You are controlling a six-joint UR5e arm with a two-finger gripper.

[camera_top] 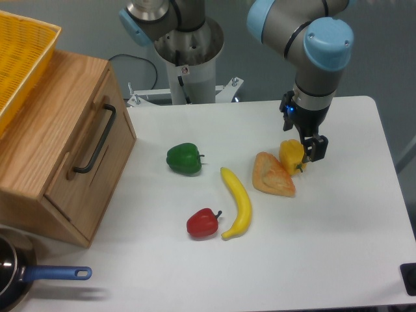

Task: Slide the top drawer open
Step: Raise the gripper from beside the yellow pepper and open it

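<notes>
Table [338,247]: claw [311,151] opening unclear; pan [13,276] cropped.

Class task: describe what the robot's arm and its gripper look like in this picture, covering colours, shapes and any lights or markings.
The arm is made of thick silver-grey tubes joined by round joints with light blue caps. Its wrist narrows to a dark section carrying a small blue light. The gripper is black, with two short fingers. The arm stands on a silver-grey cylindrical base bearing a small sticker.
</notes>
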